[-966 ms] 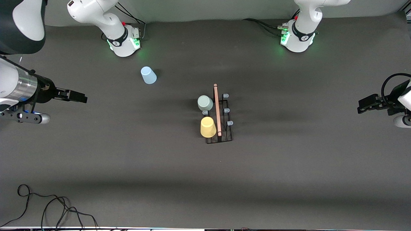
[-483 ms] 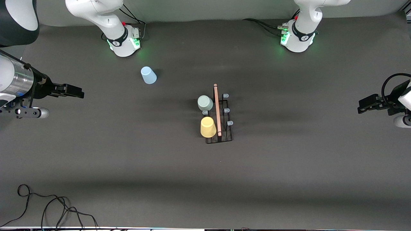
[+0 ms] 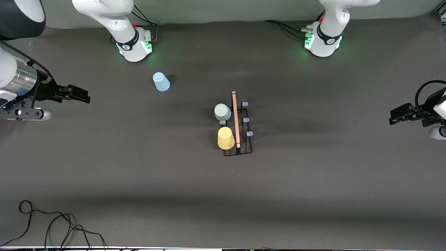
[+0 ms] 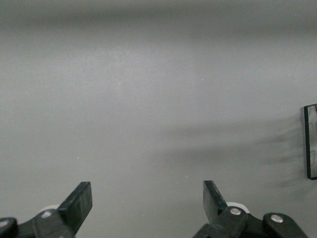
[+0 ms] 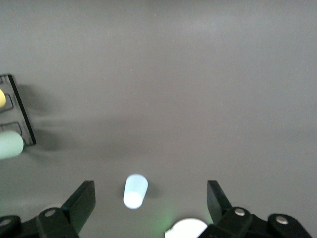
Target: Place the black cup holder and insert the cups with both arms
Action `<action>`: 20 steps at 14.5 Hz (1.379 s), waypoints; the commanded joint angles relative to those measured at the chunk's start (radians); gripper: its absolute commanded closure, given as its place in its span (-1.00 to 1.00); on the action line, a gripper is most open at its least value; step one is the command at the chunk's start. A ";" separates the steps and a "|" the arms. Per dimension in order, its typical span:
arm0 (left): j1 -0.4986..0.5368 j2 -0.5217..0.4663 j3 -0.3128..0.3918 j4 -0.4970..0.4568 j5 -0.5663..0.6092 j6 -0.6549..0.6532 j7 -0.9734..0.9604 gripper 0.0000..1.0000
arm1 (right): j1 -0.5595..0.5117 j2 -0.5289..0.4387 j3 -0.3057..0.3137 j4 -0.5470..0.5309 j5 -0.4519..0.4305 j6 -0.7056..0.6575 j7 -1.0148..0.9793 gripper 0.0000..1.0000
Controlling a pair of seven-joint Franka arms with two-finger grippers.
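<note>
1. I see the dark table (image 3: pixel 313 195) filling my front view; a black cable (image 3: pixel 52 223) lies on its corner nearest the camera at the right arm's end, cut off by the frame edge.
2. My right tool (image 3: pixel 81 96) hovers over the table's right-arm end, fingers (image 5: pixel 81 201) spread wide and gripping nothing; much of its arm runs out of frame.
3. My left tool (image 3: pixel 395 116) hangs over the table's left-arm end, released and empty, its fingers (image 4: pixel 79 203) apart.
4. The black cup holder (image 3: pixel 237 139) stands mid-table, well apart from both tools; each wrist view catches only a cut-off corner of it.
5. The yellow cup (image 3: pixel 225 138) and grey-green cup (image 3: pixel 222 112) sit inverted on its pegs on the right tool's side.
6. The light blue cup (image 3: pixel 161 81) rests on the table, near the right arm's base and closer to the right tool than the holder.
</note>
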 commanded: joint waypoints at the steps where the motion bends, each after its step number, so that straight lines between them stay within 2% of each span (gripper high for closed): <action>1: 0.000 0.004 0.002 0.007 0.001 0.025 -0.014 -1.00 | -0.014 -0.158 0.016 -0.229 -0.019 0.164 -0.015 -1.00; 4: -0.001 0.004 0.005 0.007 0.007 0.035 -0.060 -1.00 | 0.002 -0.129 -0.007 -0.177 -0.026 0.176 -0.016 -1.00; 6: -0.009 0.004 0.002 0.005 0.037 0.034 -0.108 -1.00 | 0.035 -0.101 -0.062 -0.111 -0.048 0.166 -0.018 -1.00; 11: -0.009 0.001 0.002 0.005 0.037 0.029 -0.106 -1.00 | 0.045 -0.085 -0.084 -0.034 -0.047 0.163 -0.015 -1.00; 13: -0.009 0.001 0.002 0.007 0.037 0.028 -0.106 -1.00 | 0.096 -0.072 -0.145 -0.008 -0.041 0.151 -0.015 -1.00; 20: -0.006 -0.001 0.002 0.014 0.024 0.023 -0.116 -1.00 | 0.131 -0.048 -0.151 0.026 -0.047 0.081 -0.016 -1.00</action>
